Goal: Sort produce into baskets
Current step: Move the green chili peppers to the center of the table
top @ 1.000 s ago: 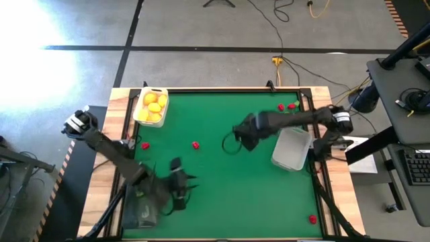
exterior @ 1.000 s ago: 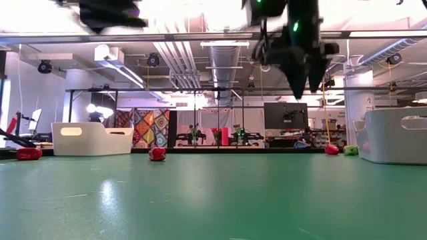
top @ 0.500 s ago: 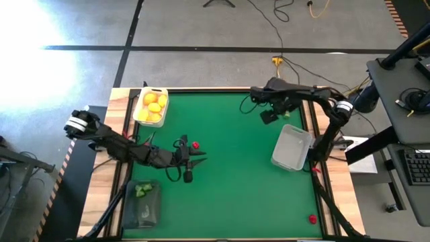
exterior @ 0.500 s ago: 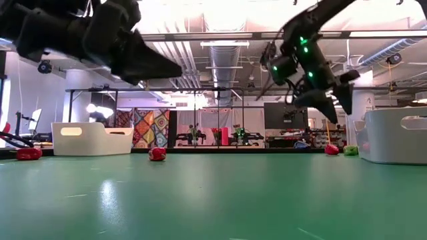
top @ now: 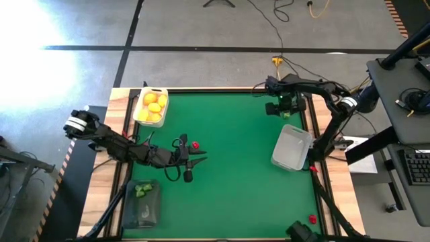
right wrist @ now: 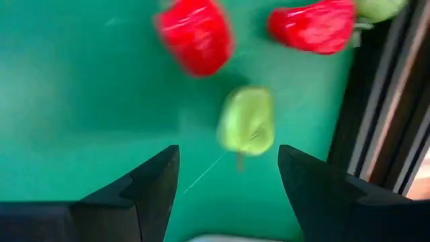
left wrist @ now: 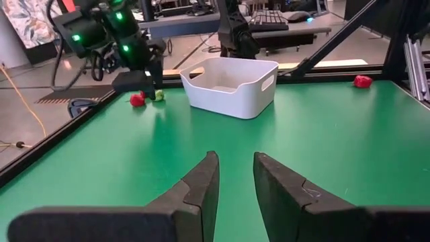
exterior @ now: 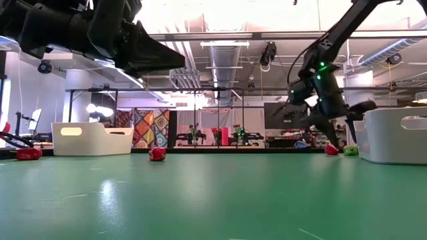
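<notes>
Right gripper [right wrist: 228, 195] has swung to the table's far right corner and now hangs, fingers spread, over a green piece [right wrist: 246, 121] lying loose beside two red pieces [right wrist: 195, 35]. Looks like a green pick is next. Left gripper [left wrist: 235, 185] has moved to mid-table, fingers slightly parted and empty, the white basket [left wrist: 232, 84] ahead.

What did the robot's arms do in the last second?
The right hand swung from mid-table to the far right corner, now open above a green piece beside two red pieces. The left hand moved from the dark basket to the table's middle, empty. All three baskets stayed put.
</notes>
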`<action>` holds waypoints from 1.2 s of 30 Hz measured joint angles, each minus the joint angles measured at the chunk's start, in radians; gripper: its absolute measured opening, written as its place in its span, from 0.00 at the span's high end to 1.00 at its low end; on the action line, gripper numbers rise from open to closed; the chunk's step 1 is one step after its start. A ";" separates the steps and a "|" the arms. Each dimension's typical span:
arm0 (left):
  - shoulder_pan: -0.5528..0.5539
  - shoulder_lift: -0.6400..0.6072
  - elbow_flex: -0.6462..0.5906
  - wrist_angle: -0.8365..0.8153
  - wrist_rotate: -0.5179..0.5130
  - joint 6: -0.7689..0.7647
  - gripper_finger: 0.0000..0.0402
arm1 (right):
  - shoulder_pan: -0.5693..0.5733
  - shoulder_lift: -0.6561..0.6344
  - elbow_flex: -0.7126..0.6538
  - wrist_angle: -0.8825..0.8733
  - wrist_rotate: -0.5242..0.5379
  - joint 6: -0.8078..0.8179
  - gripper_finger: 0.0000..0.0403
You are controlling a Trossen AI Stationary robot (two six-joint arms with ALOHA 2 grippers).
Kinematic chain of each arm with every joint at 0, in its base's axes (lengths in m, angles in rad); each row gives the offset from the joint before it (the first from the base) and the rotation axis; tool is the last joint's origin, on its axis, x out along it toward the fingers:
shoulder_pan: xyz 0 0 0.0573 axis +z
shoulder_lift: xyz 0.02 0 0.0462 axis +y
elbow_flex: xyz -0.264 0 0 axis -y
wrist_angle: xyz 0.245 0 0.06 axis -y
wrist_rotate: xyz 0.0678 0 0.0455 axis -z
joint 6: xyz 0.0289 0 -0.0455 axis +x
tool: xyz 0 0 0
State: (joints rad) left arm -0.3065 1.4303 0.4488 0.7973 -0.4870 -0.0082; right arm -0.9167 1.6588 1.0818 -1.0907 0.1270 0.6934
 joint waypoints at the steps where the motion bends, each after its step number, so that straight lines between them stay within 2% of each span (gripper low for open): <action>1: 0.000 0.000 0.000 0.000 0.000 0.000 0.81 | -0.013 0.000 -0.011 0.009 0.012 0.017 0.39; 9: 0.001 0.000 0.001 0.001 0.000 0.000 0.81 | -0.045 0.000 -0.061 0.104 0.014 0.051 0.46; 15: 0.001 0.000 0.011 0.000 0.000 0.000 0.81 | -0.048 0.000 -0.083 0.128 -0.029 0.091 0.55; 25: 0.001 0.000 0.016 -0.005 0.000 0.000 0.81 | -0.051 0.000 -0.088 0.157 -0.009 0.108 0.71; 32: 0.001 0.000 0.016 -0.005 0.000 0.000 0.81 | -0.049 0.000 -0.078 0.177 0.006 0.093 0.73; 36: 0.001 0.000 0.016 -0.005 0.000 0.000 0.81 | 0.000 -0.003 -0.022 0.133 -0.015 0.042 0.73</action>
State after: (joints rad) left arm -0.3058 1.4307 0.4644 0.7925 -0.4873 -0.0082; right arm -0.9163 1.6560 1.0603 -0.9581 0.1123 0.7353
